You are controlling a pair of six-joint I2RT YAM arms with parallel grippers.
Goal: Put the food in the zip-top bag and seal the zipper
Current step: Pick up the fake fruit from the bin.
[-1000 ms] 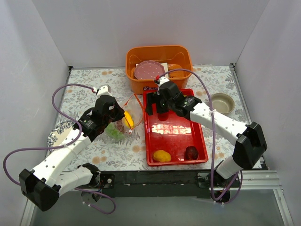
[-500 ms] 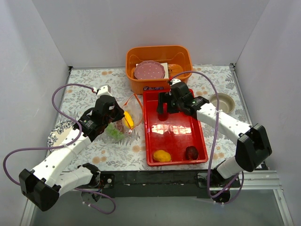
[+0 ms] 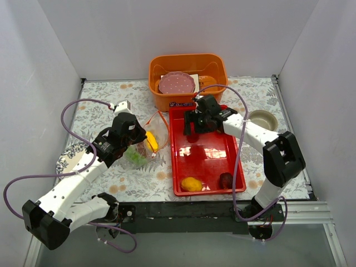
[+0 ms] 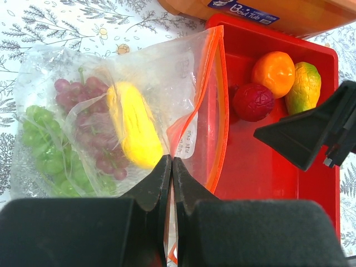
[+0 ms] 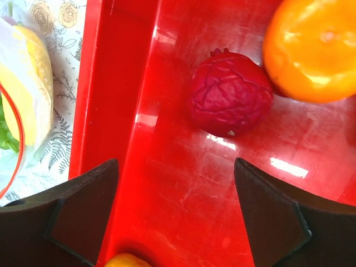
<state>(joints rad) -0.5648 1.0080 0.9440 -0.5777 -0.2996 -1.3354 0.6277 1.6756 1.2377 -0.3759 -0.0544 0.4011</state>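
Your right gripper (image 5: 175,186) hangs with its fingers spread wide over the red tray (image 5: 119,83). The dark-red fruit (image 5: 231,100) lies just ahead of the gap, touching neither finger, and the orange (image 5: 311,47) sits just beside it. Your left gripper (image 4: 169,166) is pressed together on the zip-top bag (image 4: 161,72) near its zipper (image 4: 222,111), with the bag's mouth facing the tray. Inside the bag lie the banana-like piece (image 4: 133,125), purple grapes (image 4: 83,97) and green grapes (image 4: 47,150).
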